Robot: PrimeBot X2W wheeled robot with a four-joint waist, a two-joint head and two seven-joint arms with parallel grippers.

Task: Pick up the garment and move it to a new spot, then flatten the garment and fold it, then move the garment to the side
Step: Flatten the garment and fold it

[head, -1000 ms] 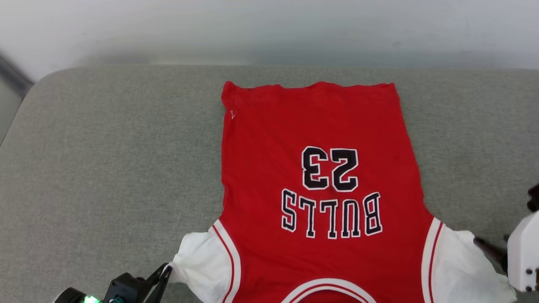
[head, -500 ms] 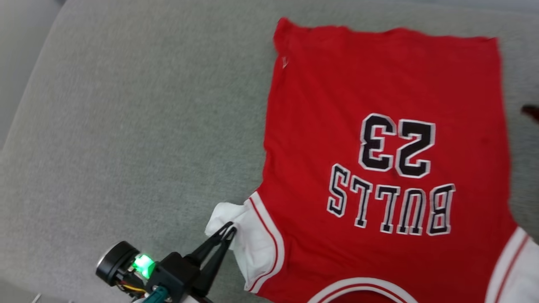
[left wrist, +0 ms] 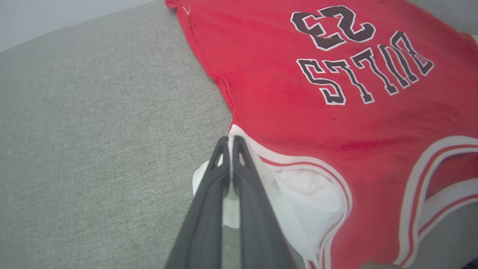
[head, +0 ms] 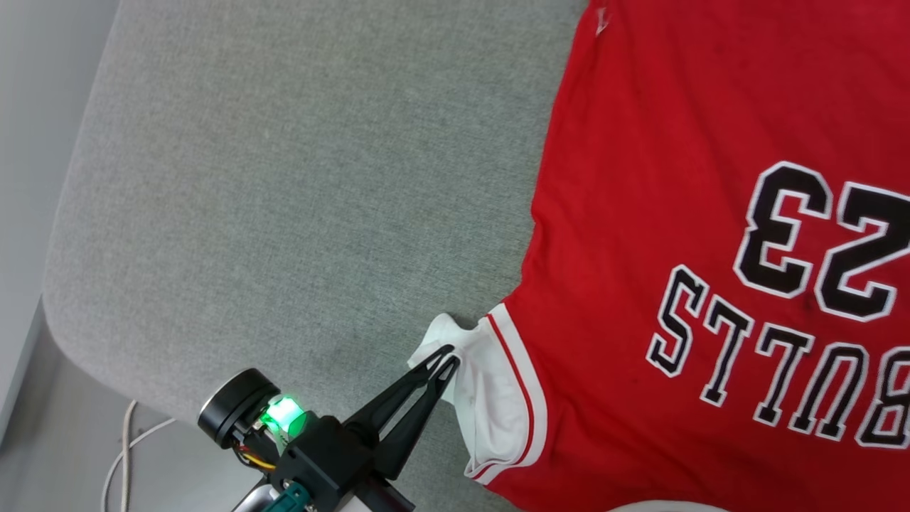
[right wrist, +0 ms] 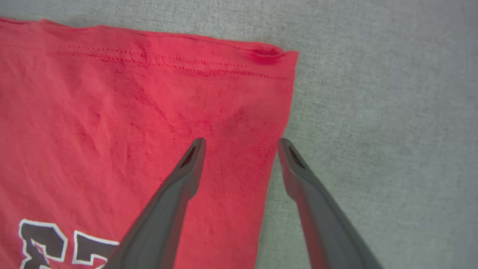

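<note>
**One jersey, two grippers, one cushion**

One red jersey (head: 640, 213) and one grey cushion (head: 284, 178). Two grippers, the left gripper (head: 448, 359) and the right gripper (right wrist: 242, 144), with two dark fingers (right wrist: 179, 179) each. Two numerals (left wrist: 332, 28), five letters (left wrist: 362, 71), one green light (head: 283, 412).

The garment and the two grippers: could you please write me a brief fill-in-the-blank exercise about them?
1. The left gripper is shut on the garment's ____ sleeve.
2. The right gripper has its jaws ____.
3. The black number on the garment is ____.
Missing words: white; open; 23.
</note>
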